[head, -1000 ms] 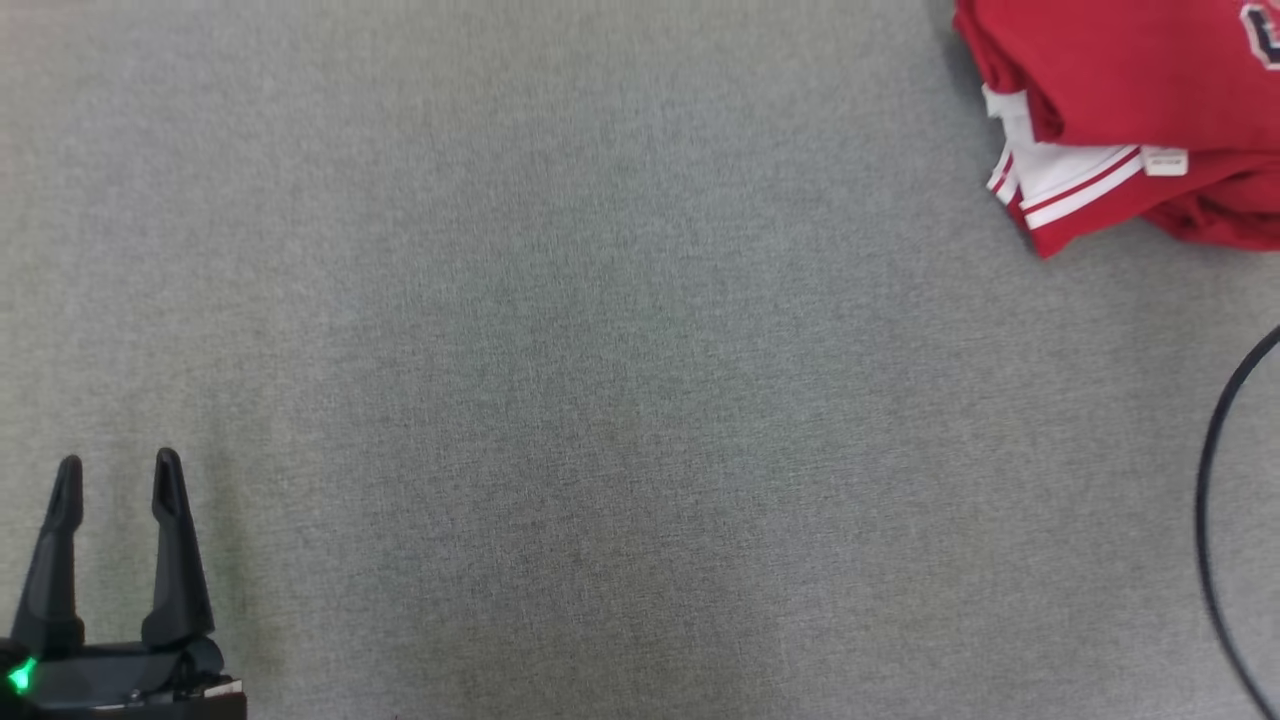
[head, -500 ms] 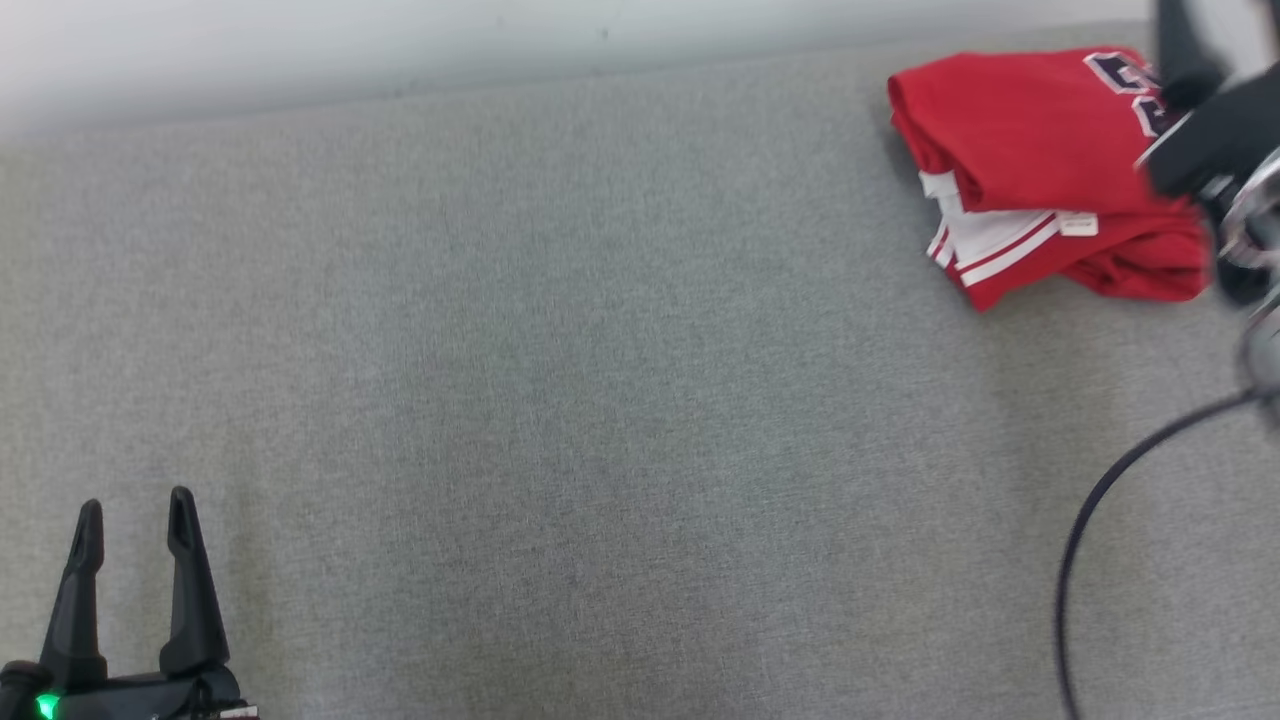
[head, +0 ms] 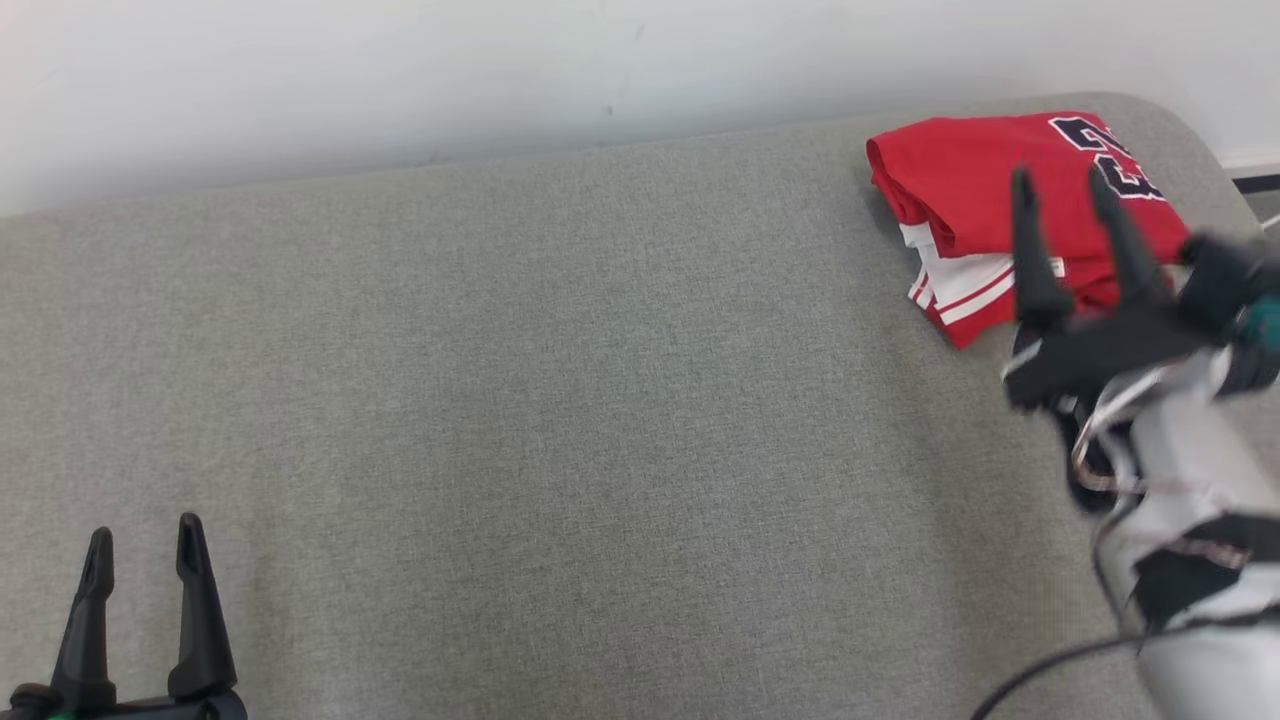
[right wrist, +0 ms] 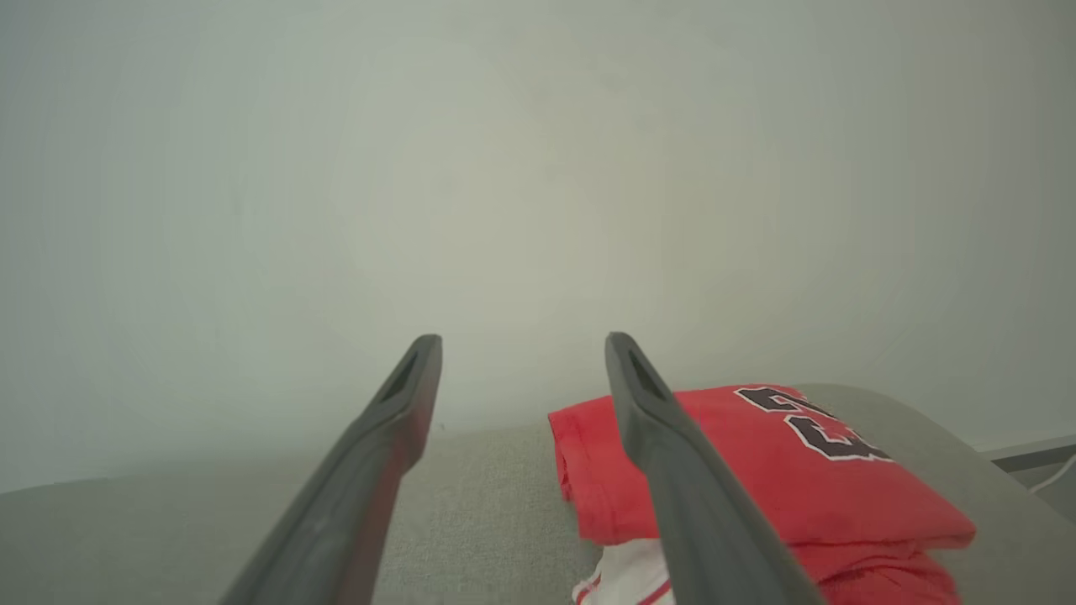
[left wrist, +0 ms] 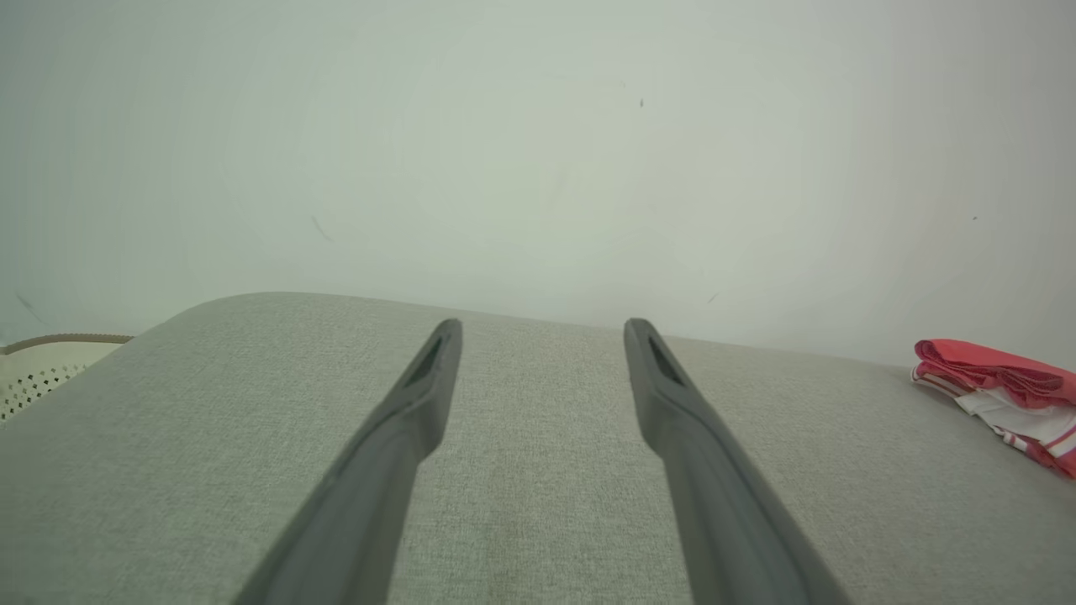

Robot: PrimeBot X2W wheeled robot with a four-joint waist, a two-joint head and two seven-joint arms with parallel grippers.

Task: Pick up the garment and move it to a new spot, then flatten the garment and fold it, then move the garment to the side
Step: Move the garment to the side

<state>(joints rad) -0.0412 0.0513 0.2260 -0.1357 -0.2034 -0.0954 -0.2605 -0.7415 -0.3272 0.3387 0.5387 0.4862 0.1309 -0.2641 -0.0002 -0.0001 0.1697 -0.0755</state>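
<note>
Black two-fingered right tool (head: 1060,176), pale forearm (head: 1190,462), thin dark cable (head: 1040,671).

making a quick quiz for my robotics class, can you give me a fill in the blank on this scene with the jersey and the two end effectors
1. The folded jersey is mainly ____ with white trim.
2. In the head view, the jersey lies at the far ____ corner of the gray fabric surface.
3. The right end effector has its jaws ____ and holds nothing.
4. The left end effector shows at the lower ____ corner of the head view, apart from the jersey.

Missing words: red, right, open, left
</note>
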